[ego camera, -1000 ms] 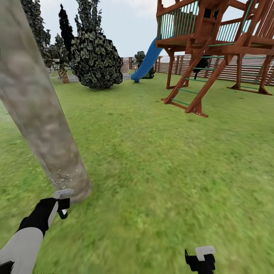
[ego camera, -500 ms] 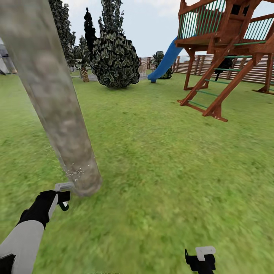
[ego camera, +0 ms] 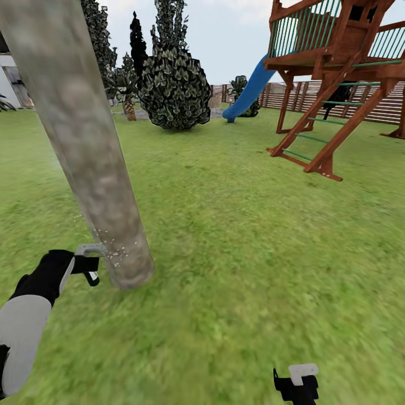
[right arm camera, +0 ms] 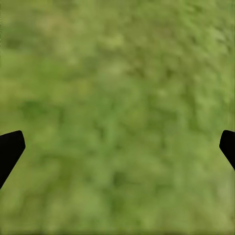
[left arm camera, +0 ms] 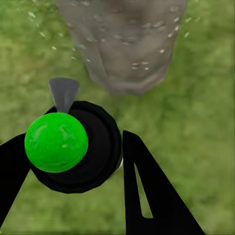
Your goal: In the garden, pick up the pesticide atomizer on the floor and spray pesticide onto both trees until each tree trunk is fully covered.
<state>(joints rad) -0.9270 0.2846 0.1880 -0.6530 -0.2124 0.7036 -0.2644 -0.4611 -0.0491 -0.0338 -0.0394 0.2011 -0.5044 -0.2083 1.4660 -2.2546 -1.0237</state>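
Left gripper (left arm camera: 73, 161) clamped on the pesticide atomizer (left arm camera: 73, 147), low at head view left, nozzle aimed at the base of the tree trunk (ego camera: 95, 163) just beside it. White droplets (left arm camera: 142, 63) speckle the trunk's lower part. Further right: lawn (ego camera: 242, 236), wooden play tower (ego camera: 337, 62) with blue slide (ego camera: 247, 90). Right gripper (right arm camera: 117, 147) low over grass, jaws wide apart, holding nothing.

play tower (ego camera: 343, 50): red-brown wood, green railings and ladder rungs, stood at far right | slide (ego camera: 247, 93): blue, ran down from the tower toward the bushes | bush (ego camera: 174, 90): round, dark-leaved, stood behind the lawn | cypresses (ego camera: 138, 42): slim, dark, rose behind the bush | palm (ego camera: 126, 87): short, beside the bush | sky (ego camera: 225, 34): pale, cloudy
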